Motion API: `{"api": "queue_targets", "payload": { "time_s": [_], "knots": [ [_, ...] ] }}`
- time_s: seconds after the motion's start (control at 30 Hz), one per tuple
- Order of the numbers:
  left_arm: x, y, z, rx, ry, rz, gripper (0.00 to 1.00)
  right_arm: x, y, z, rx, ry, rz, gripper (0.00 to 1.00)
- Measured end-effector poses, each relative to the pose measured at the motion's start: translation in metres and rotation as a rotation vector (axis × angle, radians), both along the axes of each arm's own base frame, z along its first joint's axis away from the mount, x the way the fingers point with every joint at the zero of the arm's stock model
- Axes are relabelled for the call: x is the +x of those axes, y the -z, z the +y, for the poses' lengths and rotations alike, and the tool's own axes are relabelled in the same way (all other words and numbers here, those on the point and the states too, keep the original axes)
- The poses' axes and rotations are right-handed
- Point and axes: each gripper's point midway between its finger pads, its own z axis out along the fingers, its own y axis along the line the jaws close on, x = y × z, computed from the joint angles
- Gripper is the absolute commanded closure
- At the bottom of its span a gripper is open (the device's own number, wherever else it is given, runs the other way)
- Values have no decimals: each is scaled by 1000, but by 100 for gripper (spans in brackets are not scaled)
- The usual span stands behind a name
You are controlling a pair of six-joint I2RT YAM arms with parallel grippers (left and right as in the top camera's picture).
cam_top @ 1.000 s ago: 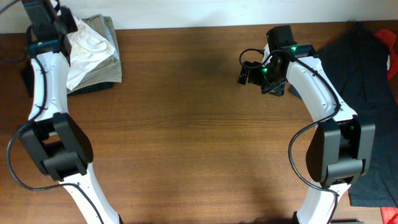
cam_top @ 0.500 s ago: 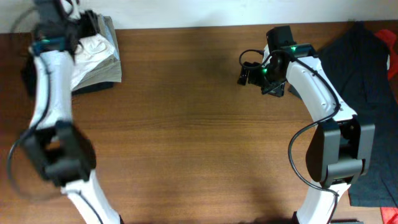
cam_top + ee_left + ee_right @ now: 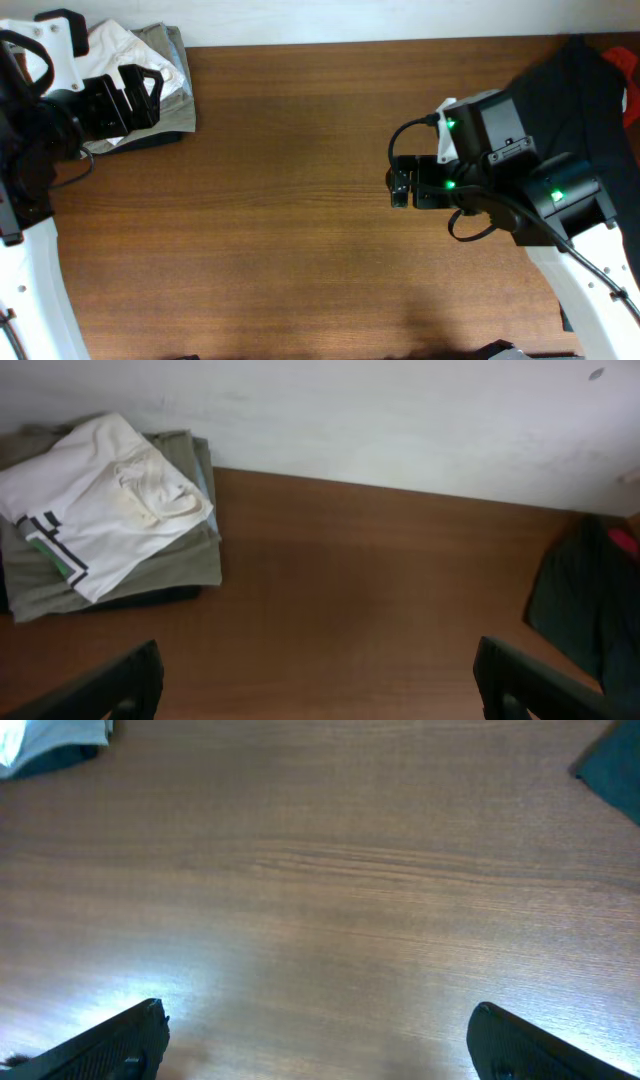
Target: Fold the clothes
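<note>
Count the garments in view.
3: white T-shirt atop khaki trousers, far left corner; dark garment at the right edge. A dark layer under the stack and something red at right may be others.

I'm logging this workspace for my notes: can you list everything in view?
White short-sleeved cotton T-shirt with a dark striped mark: one, white, on top of the pile at the table's far left corner.
Khaki-beige folded trousers: one, khaki, under the T-shirt.
Large dark charcoal garment: one, charcoal, right edge.
Red item: one, red, beside the charcoal garment, only partly seen.
Brown wooden table: one, brown.
Left gripper: one, black, open, by the pile.
Right gripper: one, black, open, over bare wood.
</note>
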Motion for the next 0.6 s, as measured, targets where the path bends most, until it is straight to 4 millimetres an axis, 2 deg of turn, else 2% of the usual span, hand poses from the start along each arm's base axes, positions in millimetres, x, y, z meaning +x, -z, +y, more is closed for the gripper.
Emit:
{"api": "queue_targets", "payload": {
  "time_s": [0.1,0.17,0.23,0.4,0.53,0.6],
  "knots": [
    [-5,7,-1,-7,0,37,1,3,1,-1,-13,4,-7,1],
    [-5,7,-1,-7,0,38,1,4,4,-1,-20,6,2,1],
    [-5,7,-1,-7,0,37,1,-2,9,-4,-50,-22,29,1],
    [-5,7,-1,-7,0,38,1,-2,10,-8,-83,-27,21,1],
    [-5,7,-1,-7,0,37,1,19,1,-17,-101,25,-145,1],
    [-6,7,-2,-9,3,40,1,10,11,-31,-69,66,-257,1]
  ]
}}
